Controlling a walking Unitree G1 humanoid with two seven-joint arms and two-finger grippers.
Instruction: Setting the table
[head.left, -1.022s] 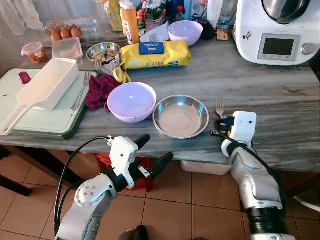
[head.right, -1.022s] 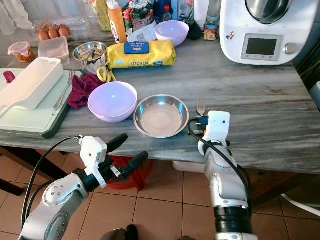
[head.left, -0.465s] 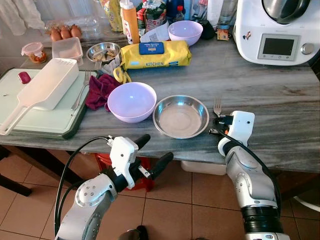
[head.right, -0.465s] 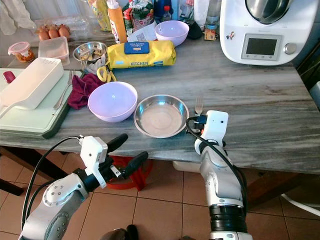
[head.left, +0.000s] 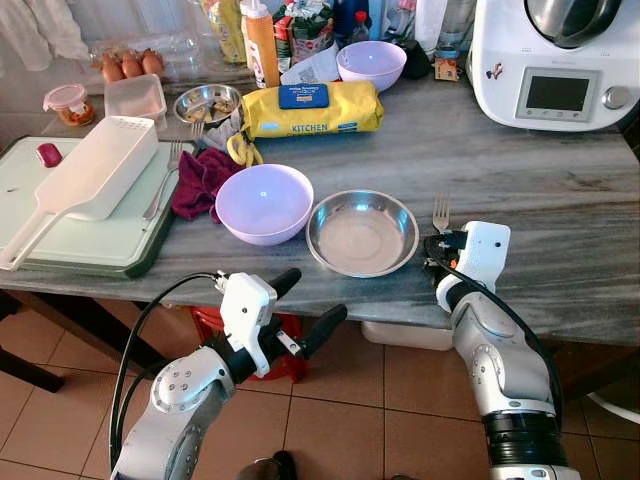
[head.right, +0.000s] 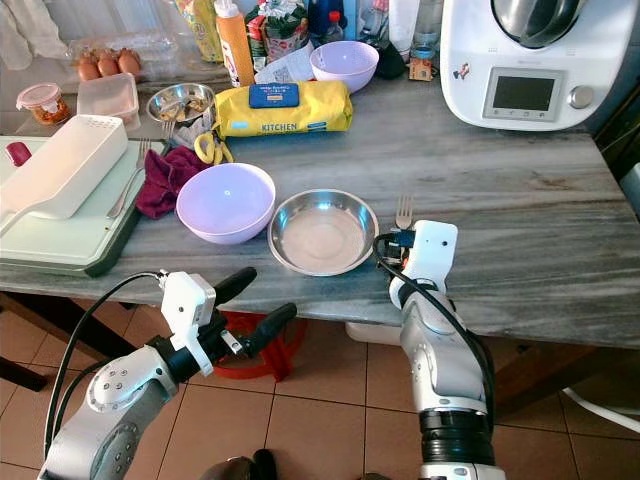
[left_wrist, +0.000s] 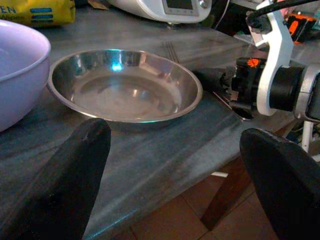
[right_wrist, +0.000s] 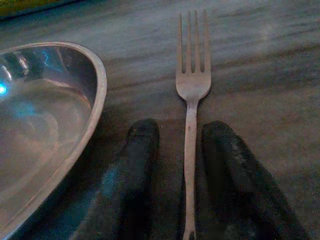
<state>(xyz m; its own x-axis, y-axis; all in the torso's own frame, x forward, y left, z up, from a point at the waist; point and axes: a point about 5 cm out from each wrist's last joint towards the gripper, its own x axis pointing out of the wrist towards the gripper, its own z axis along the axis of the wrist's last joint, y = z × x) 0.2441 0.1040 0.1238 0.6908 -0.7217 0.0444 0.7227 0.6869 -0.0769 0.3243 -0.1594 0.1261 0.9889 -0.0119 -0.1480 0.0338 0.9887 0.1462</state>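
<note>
Straddling the slim steel fork (right_wrist: 192, 95), the right gripper (right_wrist: 183, 150) is seen with jaws apart, the handle lying between them on the grey veined counter (head.left: 560, 190). Just beside the fork, a shallow round steel dish (head.left: 361, 232) stands empty, next to an empty lilac bowl (head.left: 264, 203). The left gripper (head.left: 300, 310) is held open below the counter edge.

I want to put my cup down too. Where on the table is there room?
Bare grey table lies right of the fork, in front of the white kitchen machine. Another patch sits between the yellow pack and the steel dish. The left and back are crowded.
</note>
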